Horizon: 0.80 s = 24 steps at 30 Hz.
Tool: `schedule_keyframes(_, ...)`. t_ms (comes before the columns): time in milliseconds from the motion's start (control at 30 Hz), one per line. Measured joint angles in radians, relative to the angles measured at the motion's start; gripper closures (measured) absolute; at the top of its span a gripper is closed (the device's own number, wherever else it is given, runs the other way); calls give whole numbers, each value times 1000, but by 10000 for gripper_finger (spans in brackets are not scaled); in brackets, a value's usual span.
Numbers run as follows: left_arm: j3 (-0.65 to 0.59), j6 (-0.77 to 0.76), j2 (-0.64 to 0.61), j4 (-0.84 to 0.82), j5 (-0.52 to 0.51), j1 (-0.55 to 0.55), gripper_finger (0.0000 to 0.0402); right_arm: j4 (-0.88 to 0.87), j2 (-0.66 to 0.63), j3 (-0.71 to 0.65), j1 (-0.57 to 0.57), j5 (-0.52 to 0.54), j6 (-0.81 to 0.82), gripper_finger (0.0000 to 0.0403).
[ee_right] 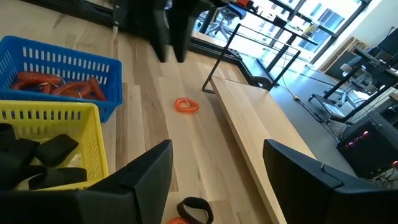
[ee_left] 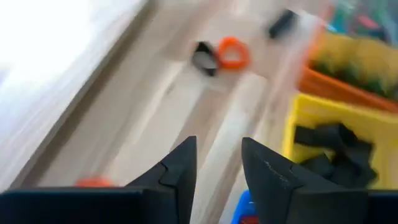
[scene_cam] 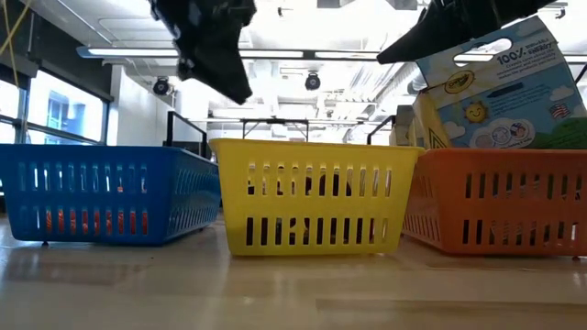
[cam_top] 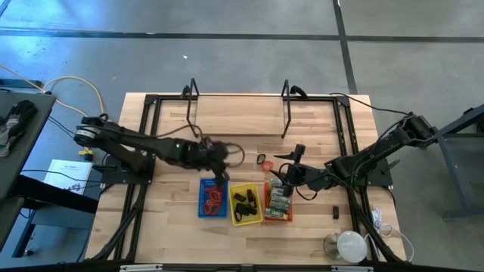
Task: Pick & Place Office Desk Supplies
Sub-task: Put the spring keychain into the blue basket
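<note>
Crayon box (scene_cam: 495, 92) only at table height

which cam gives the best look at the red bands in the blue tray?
Right wrist view: the red bands lie in plain sight inside the blue tray, seen from above its rim. The high view shows them small. The low view shows only red glimpses through the tray's slots. The left wrist view barely catches the tray.

The table (cam_top: 318, 227) is pale wood, smooth, with a soft shine. The blue tray (scene_cam: 101, 197), yellow tray (scene_cam: 312, 206) and orange tray (scene_cam: 504, 206) are shiny plastic with slots in their walls. The crayon box (scene_cam: 500, 92) looks like printed card (a bit glossy). The red loops (ee_right: 59, 84) look rubbery.
</note>
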Motion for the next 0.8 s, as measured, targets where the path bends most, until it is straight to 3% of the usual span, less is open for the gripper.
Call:
schedule_keyframes(100,0,-145,-23,-99,17,54,279,5,0,0,0,0,0,165)
schedule_keyframes(300,-39,-291,-3,-294,194,210,279,6,0,0,0,0,-1,165)
schedule_keyframes(533,-80,-311,33,-256,279,360,279,-1,0,0,0,0,-8,165)
schedule_keyframes(800,-84,-350,147,-238,302,400,279,-16,0,0,0,0,-6,165)
